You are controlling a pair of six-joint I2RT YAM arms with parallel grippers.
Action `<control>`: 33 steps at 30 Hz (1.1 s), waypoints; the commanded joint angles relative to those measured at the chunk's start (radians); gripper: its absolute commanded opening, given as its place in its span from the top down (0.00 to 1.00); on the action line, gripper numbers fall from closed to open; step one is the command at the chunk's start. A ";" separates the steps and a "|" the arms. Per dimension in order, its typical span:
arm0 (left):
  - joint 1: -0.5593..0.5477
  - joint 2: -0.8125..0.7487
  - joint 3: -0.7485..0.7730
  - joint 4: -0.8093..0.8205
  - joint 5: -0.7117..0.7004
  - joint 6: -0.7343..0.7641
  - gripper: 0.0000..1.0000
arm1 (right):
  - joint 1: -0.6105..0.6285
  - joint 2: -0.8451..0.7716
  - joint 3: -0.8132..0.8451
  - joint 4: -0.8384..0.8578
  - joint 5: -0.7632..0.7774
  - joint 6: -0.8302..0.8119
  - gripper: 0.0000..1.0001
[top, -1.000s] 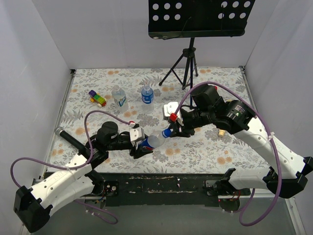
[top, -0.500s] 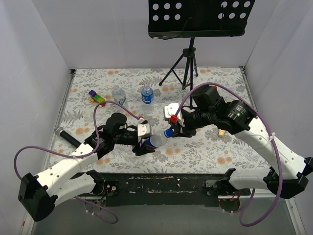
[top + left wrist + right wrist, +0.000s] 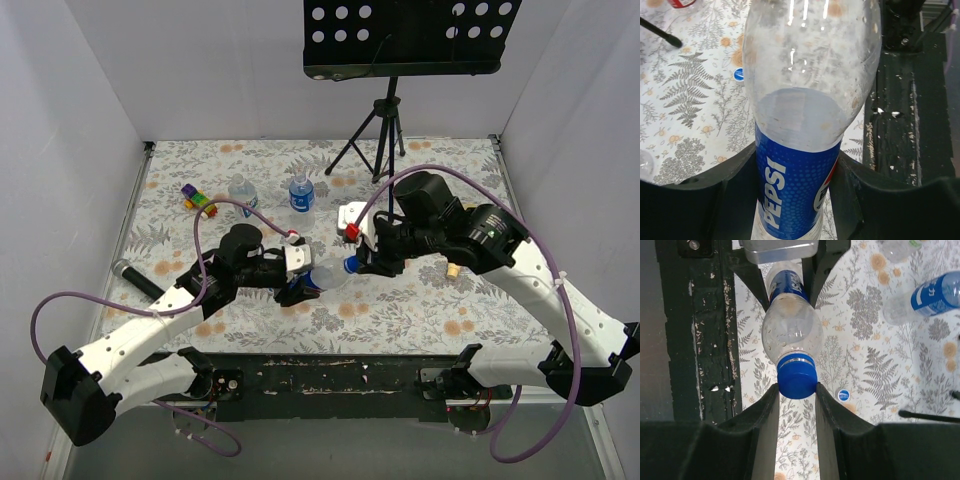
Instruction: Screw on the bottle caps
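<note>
R gripper (image 3: 796, 391) has both fingers pressed on the blue cap (image 3: 797, 380), pinching it where it sits on the neck of the Pepsi bottle (image 3: 791, 330). L gripper (image 3: 794, 172) clamps that bottle round its label, tilted cap end up above the table (image 3: 430, 310), btwn the two arms. Looks like the twisting step. To do it well, imo: cap axis in line w/ the neck, light inward push while turning, L grip firm so the bottle can't spin. Second bottle (image 3: 241, 192) and third bottle (image 3: 301, 194) stand farther back; a loose cap (image 3: 843, 395) lies on the table.

Clear bottle (image 3: 791, 327) with blue label (image 3: 795, 190), blue cap (image 3: 797, 381); floral fern-print tablecloth (image 3: 450, 310).
</note>
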 commanded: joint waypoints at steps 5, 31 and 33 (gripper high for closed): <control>-0.042 -0.090 -0.098 0.430 -0.117 -0.086 0.51 | 0.011 0.078 0.024 -0.012 0.083 0.259 0.96; -0.252 -0.068 -0.356 0.883 -0.538 -0.126 0.52 | -0.072 0.101 0.000 0.065 0.123 0.868 0.99; -0.255 -0.062 -0.352 0.875 -0.558 -0.123 0.53 | -0.072 0.112 0.006 0.057 0.116 0.868 0.99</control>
